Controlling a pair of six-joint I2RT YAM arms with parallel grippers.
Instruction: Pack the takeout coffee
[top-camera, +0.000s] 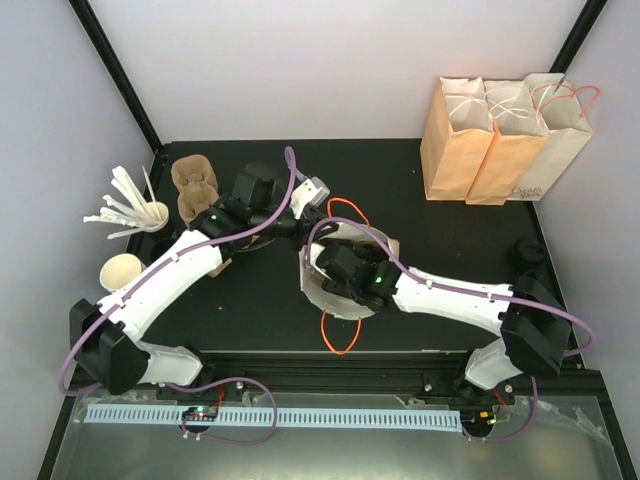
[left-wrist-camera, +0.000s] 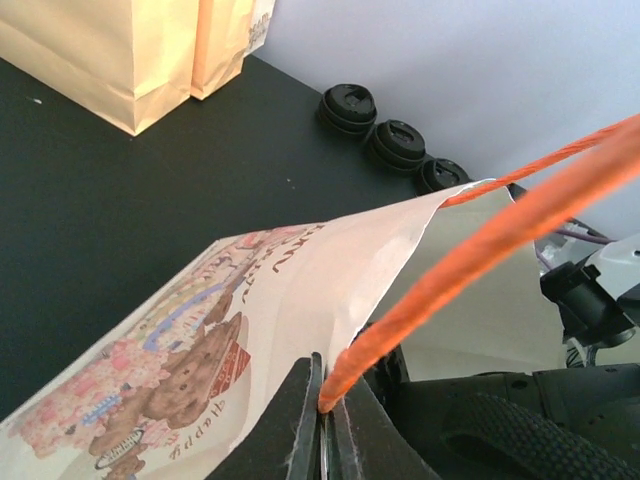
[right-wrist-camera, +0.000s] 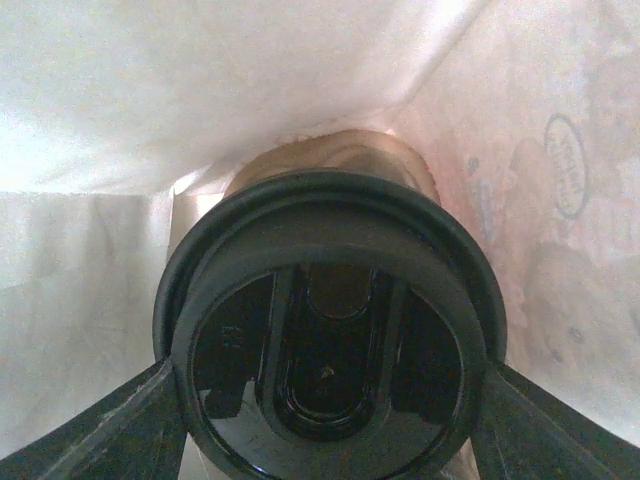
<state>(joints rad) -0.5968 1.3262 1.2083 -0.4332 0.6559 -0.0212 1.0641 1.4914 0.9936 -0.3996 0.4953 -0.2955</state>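
Observation:
The takeout coffee (right-wrist-camera: 330, 330) fills the right wrist view: its round black lid faces the camera, and my right gripper (right-wrist-camera: 328, 378) is shut on it, one finger (right-wrist-camera: 110, 430) against each side. Cup and gripper are inside a white paper bag (right-wrist-camera: 150, 110) that stands upright mid-table (top-camera: 318, 288). In the top view the right gripper (top-camera: 342, 262) reaches into the bag's mouth and the cup is hidden. My left gripper (left-wrist-camera: 328, 405) is shut on the bag's rim, where the orange handle (left-wrist-camera: 480, 240) is attached. The bag's bear-printed side (left-wrist-camera: 200, 350) shows beside it. From above, the left gripper (top-camera: 322, 212) is at the bag's upper edge.
Three upright paper bags (top-camera: 500, 140) stand at the back right. Loose black lids (left-wrist-camera: 398, 140) lie near the right wall. Brown cup carriers (top-camera: 195, 185), a cup of white stirrers (top-camera: 150, 212) and another cup (top-camera: 122, 270) are at the left. The bag's other orange handle (top-camera: 340, 335) trails toward the front edge.

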